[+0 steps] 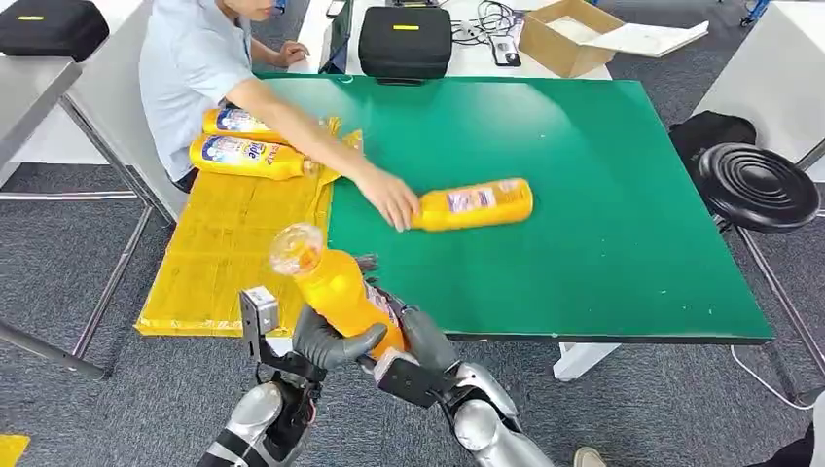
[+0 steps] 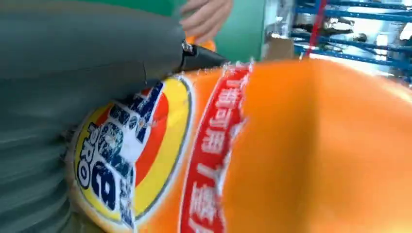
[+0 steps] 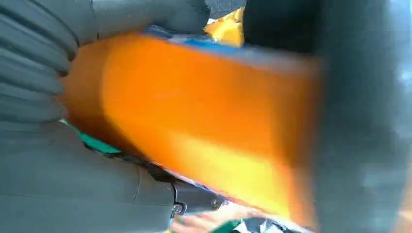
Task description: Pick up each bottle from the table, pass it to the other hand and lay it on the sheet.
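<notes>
Near the table's [image 1: 603, 195] front edge both left hand [image 1: 326, 342] and right hand [image 1: 418, 341] clamp the tilted orange detergent bottle [image 1: 336, 287] mid-handoff, so letting go early could drop it short of the yellow sheet [image 1: 229, 243].

The bottle [image 1: 336, 287] in the robot's hands looked like smooth, glossy orange plastic, with a clear, shiny cap [image 1: 295, 247] and a slick printed label [image 2: 131, 150]. The left hand [image 1: 326, 342] had a matt grey, rubbery-looking thumb; the right hand [image 1: 420, 341] showed the same dull grey skin and a ribbed cover [image 3: 34, 63]. Both forearms shone like polished metal. The table [image 1: 584, 175] had a flat, matt green top. The sheet [image 1: 229, 243] looked like yellow plastic film, slightly creased and faintly shiny. The stool [image 1: 759, 185] was ridged black plastic.
</notes>
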Robot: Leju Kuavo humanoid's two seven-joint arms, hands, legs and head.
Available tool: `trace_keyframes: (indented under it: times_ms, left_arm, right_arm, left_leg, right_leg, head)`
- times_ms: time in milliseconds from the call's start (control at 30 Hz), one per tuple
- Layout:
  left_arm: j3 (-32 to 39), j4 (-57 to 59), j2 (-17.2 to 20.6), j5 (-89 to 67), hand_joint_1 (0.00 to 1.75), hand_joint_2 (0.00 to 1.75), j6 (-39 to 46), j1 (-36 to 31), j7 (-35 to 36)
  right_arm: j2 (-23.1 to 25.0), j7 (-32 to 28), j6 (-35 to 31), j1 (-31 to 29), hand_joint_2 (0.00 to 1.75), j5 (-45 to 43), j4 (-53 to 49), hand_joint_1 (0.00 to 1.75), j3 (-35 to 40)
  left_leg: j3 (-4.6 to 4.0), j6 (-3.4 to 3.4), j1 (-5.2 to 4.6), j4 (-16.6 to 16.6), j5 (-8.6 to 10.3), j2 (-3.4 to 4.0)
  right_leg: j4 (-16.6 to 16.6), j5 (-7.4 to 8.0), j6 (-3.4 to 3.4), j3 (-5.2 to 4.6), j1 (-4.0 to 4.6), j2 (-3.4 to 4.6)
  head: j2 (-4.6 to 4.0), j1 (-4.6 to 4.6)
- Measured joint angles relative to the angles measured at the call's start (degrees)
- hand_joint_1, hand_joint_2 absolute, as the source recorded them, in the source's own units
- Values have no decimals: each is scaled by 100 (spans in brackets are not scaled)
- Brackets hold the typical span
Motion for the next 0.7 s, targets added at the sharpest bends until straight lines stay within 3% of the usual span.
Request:
trace_keyframes:
  times_ms: [33,133,167,467,600,700]
  left_arm:
    - [2,15,0,0,175,175,-15,-2,0]
    - [20,44,0,11,175,175,-17,-17,0]
    - [26,57,0,20,175,175,-22,-23,0]
    - [138,125,0,348,175,175,-44,-75,122]
    - [221,175,-7,361,175,175,329,-144,184]
    - [349,268,-15,-14,175,175,1182,-278,-32]
  right_arm:
    - [-2,0,-2,0,175,7,-2,0,7]
    - [-2,0,-17,0,175,7,-2,0,31]
    - [-2,0,-20,-1,0,7,-2,0,31]
    - [11,42,-265,3,0,46,0,0,79]
    - [26,55,-509,1,0,153,15,0,85]
    - [57,22,-815,4,0,347,31,0,129]
  left_leg:
    - [-1,0,0,0,0,-1]
    - [-1,0,0,0,0,0]
    - [0,0,0,0,0,0]
    - [-1,0,0,0,0,-1]
    - [-2,0,0,0,0,-2]
    - [-3,0,0,0,1,0]
  right_leg:
    - [0,0,0,0,0,0]
    - [0,0,0,0,0,0]
    - [0,0,0,0,0,0]
    - [0,0,0,1,0,0]
    - [1,0,0,1,0,-1]
    - [1,0,0,0,0,0]
  head:
    - [0,2]
    - [0,0]
    - [0,2]
    - [0,2]
    - [0,2]
    - [0,4]
